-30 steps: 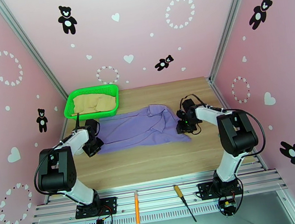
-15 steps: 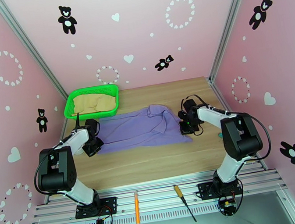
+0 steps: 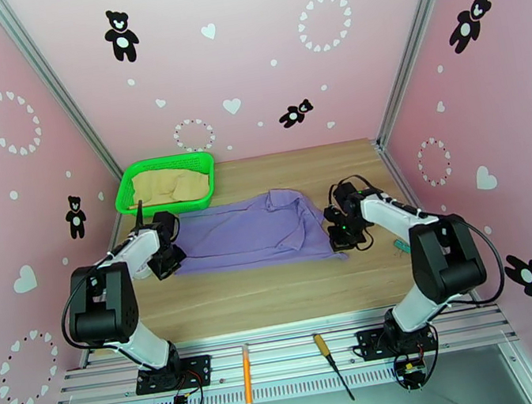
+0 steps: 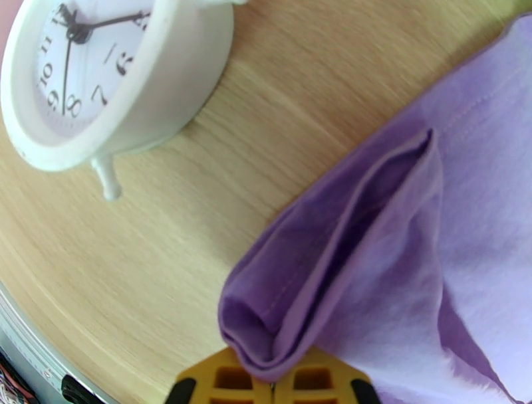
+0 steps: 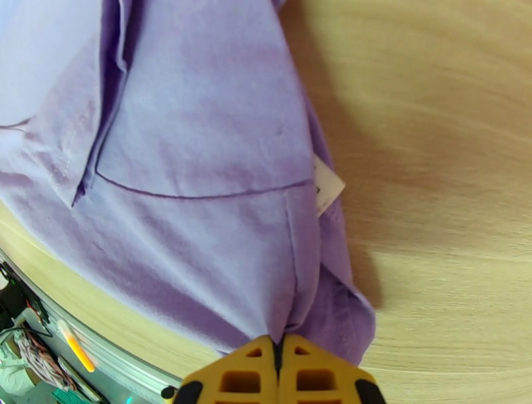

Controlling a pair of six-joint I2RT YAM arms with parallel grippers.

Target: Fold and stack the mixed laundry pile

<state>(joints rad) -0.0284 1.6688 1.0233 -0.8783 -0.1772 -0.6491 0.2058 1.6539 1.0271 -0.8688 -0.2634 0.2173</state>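
**A:** Where does the fold stand?

**B:** The lavender shirt (image 3: 255, 232) lies spread across the middle of the table (image 3: 280, 293), bunched up toward its 2 o'clock corner. The left gripper (image 4: 272, 382) is clenched on a rolled hem at the shirt's 9 o'clock end. The right gripper (image 5: 277, 364) is pinched tight on the cloth at the 3 o'clock end, near the white label (image 5: 327, 186).

**A:** And the tan garment (image 3: 170, 186)?

**B:** It is in the green basket (image 3: 127, 189), at 10 o'clock on the table and apart from the shirt. By my reading it is not yet folded.

**A:** How should this step go?

**B:** I'd lift both ends together and level, with the cloth taut between them so the bunched part drops flat. If one arm leads, the fold will likely skew. Both pinches are at the very edge, so a hard tug could pull the cloth free. The left side also needs care. A white alarm clock (image 4: 100, 73) stands just beside its pinch, at 10 o'clock in the wrist view, and a dragged hem could tip it.

**A:** Surface and room?

**B:** The table is pale wood grain that looks smooth, so the cloth should slide easily. Pink walls with black bears and white hearts close in three sides. At 6 o'clock, on the metal rail between the arm bases, an orange pen (image 3: 246, 373) and a screwdriver (image 3: 332, 366) lie well apart from the shirt.
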